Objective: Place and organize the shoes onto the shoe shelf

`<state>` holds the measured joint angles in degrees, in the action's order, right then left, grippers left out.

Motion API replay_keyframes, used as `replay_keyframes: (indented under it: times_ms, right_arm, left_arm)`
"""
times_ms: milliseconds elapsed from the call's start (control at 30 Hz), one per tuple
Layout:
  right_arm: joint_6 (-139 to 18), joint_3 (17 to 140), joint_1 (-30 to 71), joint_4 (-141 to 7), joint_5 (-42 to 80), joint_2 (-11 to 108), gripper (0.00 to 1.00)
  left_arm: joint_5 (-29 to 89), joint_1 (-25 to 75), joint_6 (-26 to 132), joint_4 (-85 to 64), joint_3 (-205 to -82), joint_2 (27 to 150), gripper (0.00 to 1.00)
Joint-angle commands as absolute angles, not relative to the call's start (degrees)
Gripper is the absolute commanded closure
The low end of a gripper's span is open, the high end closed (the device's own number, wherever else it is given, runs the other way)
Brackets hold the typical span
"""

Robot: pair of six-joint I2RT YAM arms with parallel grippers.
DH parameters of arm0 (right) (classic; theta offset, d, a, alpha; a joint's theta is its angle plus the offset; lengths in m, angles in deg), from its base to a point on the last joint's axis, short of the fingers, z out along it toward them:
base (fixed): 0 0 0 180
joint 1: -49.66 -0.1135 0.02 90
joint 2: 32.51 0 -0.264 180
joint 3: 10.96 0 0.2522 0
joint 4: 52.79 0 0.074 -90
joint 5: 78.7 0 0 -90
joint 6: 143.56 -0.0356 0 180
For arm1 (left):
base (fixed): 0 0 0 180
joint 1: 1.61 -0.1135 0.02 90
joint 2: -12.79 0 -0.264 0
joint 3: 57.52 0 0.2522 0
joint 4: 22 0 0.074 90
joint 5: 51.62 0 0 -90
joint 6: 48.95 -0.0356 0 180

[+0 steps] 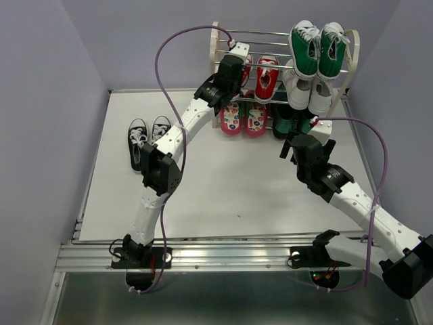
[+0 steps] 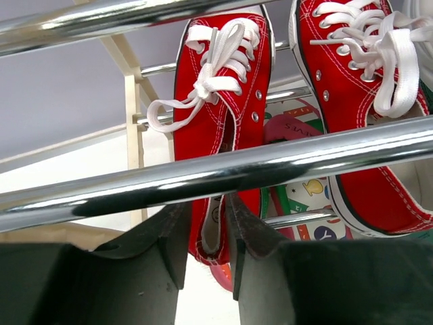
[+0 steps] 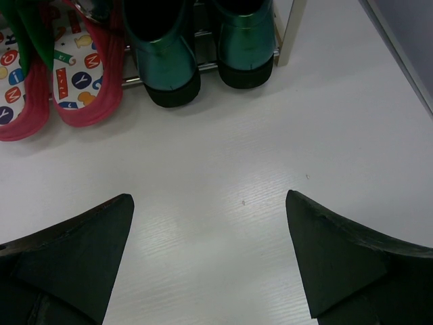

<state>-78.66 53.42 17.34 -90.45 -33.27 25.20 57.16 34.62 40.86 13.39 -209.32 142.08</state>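
Note:
The shoe shelf (image 1: 352, 49) stands at the back of the table. A pair of red sneakers (image 1: 266, 78) hangs on its middle tier at the left, above the pink-red flip-flops (image 1: 243, 118) on the bottom tier. My left gripper (image 1: 237, 69) is at the shelf. In the left wrist view it (image 2: 208, 215) is opening at the heel of the left red sneaker (image 2: 216, 101), behind a silver rod (image 2: 270, 162). The black sneakers (image 1: 147, 139) stand on the table at the left. My right gripper (image 1: 292, 145) is open and empty over the table (image 3: 209, 196), in front of the shelf.
Green sneakers (image 1: 316, 47) sit on the top tier at the right, white sneakers (image 1: 304, 91) below them, and dark green boots (image 1: 291, 118) on the bottom tier, also in the right wrist view (image 3: 203, 47). The flip-flops (image 3: 74, 81) lie beside the boots.

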Motion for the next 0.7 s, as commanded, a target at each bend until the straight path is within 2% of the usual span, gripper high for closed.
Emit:
replay_keyframes:
  times_ms: [0, 67, 167, 433, 533, 600, 633, 667]
  right_arm:
    - [-78.6, 53.7, 17.5, -89.7, -33.6, 24.1, 0.0]
    - [-78.3, 54.0, 17.5, -89.7, -33.1, 24.1, 0.0]
    - [-78.1, 55.3, 17.5, -89.7, -32.6, 24.4, 0.0]
    - [-72.8, 62.7, 17.5, -82.6, -23.1, 32.0, 0.0]
    - [-69.7, 66.5, 17.5, -78.8, -21.9, 35.2, 0.0]
    - [-68.0, 69.6, 17.5, -75.5, -21.0, 38.7, 0.0]
    - [-67.7, 70.6, 17.5, -74.6, -20.9, 41.0, 0.0]
    - [-67.6, 71.6, 17.5, -73.6, -21.2, 42.2, 0.0]
  left_arm:
    - [56.4, 34.3, 42.4, 10.7, -211.9, 139.6, 0.59]
    - [55.1, 34.3, 42.6, 10.7, -210.9, 138.4, 0.48]
    - [53.3, 34.4, 42.9, 10.3, -208.6, 137.1, 0.39]
    - [53.4, 34.4, 42.1, 8.9, -206.1, 136.9, 0.39]
    - [54.5, 34.4, 42.1, 9.0, -206.6, 137.7, 0.46]
    - [54.7, 34.5, 42.1, 8.8, -206.6, 137.7, 0.61]
    - [54.6, 34.4, 42.1, 8.8, -206.6, 137.7, 0.73]
    - [54.7, 34.4, 42.1, 8.6, -206.5, 137.6, 0.78]
